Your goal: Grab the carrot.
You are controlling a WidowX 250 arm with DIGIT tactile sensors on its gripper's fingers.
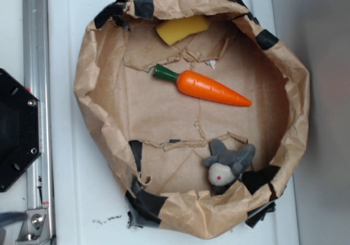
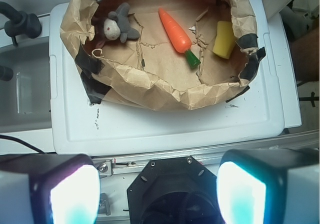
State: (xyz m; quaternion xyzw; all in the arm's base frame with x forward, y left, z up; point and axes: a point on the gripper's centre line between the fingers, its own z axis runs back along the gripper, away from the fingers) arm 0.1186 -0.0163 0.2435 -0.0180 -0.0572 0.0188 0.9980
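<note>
Lying free mid-floor of the paper nest (image 1: 104, 119): the carrot (image 1: 210, 88), between yellow wedge (image 1: 180, 29) and grey plush (image 1: 228, 163). Hanging well back, untouched, pads wide apart: the pincer (image 2: 157, 194). Risking a slip off the glossy taper, or snagging the crumpled wall.

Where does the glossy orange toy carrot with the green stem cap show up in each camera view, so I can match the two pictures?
Exterior: the glossy orange toy carrot lies at upper centre of the crumpled brown paper bowl, tip pointing right.
Wrist: the carrot lies at top centre, tip pointing up-left, green cap lower right.
Shared landmark: the grey plush animal and yellow wedge flank it.
</note>
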